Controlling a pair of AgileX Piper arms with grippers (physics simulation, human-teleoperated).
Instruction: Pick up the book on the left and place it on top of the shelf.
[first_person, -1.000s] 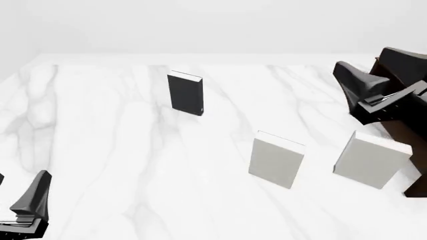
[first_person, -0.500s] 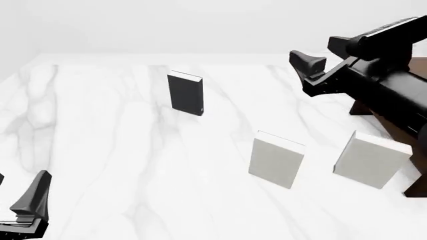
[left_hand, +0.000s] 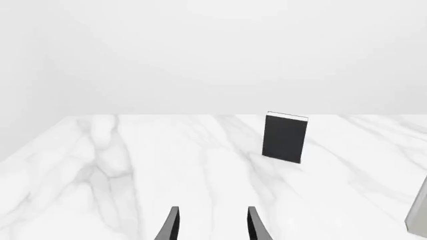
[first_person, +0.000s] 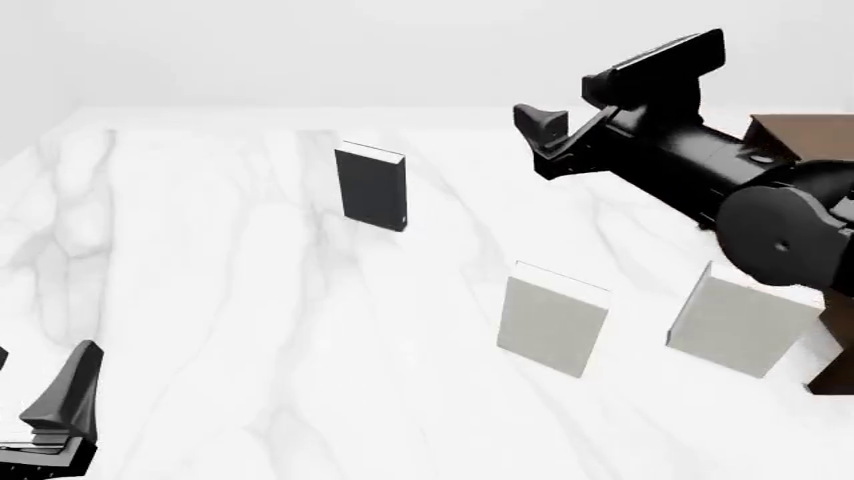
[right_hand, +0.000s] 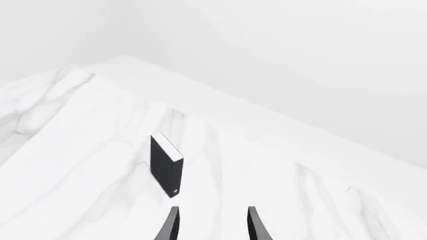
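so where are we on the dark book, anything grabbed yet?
Nothing grabbed. The dark book stands upright on the table, untouched. In hand: the right gripper is in the air, fingers apart and empty, pointed toward the book per the right wrist view. The left gripper sits low at the near left edge, open. Left: reach, grasp, lift, and place it on the shelf.

The right arm (first_person: 694, 165) is black all over, thick and chunky, with a big round joint near its back end. The left gripper (first_person: 60, 415) is black too, with thin, pointy fingers (left_hand: 172, 225).
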